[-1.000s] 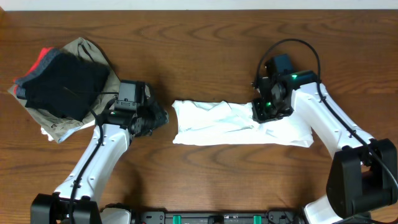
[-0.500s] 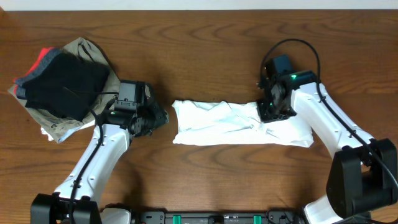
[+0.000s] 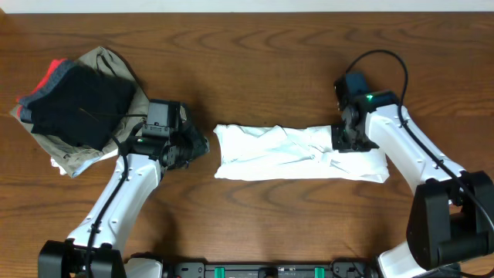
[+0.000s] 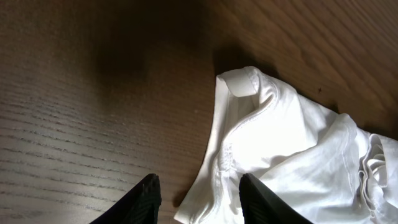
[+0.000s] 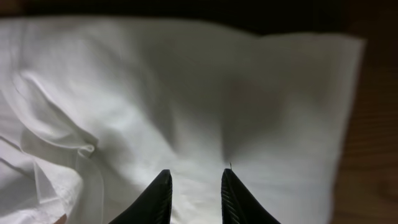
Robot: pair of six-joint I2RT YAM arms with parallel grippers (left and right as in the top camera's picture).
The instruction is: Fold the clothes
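Note:
The clothes (image 3: 285,154) lie as a long white wrinkled strip across the middle of the wooden table. My left gripper (image 3: 201,146) sits at the strip's left end. In the left wrist view it (image 4: 199,185) is open, and the clothes' (image 4: 280,143) left edge lies between the fingers (image 4: 144,200) without being pinched. My right gripper (image 3: 346,142) hovers over the right part of the strip. In the right wrist view it (image 5: 196,175) stands narrowly open above smooth white fabric (image 5: 186,93), and nothing is caught in the gap.
A pile of folded garments sits at the far left: black (image 3: 77,108) on top, khaki (image 3: 104,60) beneath, red (image 3: 55,69) at the edge. The table's back edge (image 3: 247,11) runs along the top. Bare wood (image 3: 255,69) shows behind the strip.
My right gripper has slid to the right and slightly toward the front over the clothes. The left arm and the garment have stayed put.

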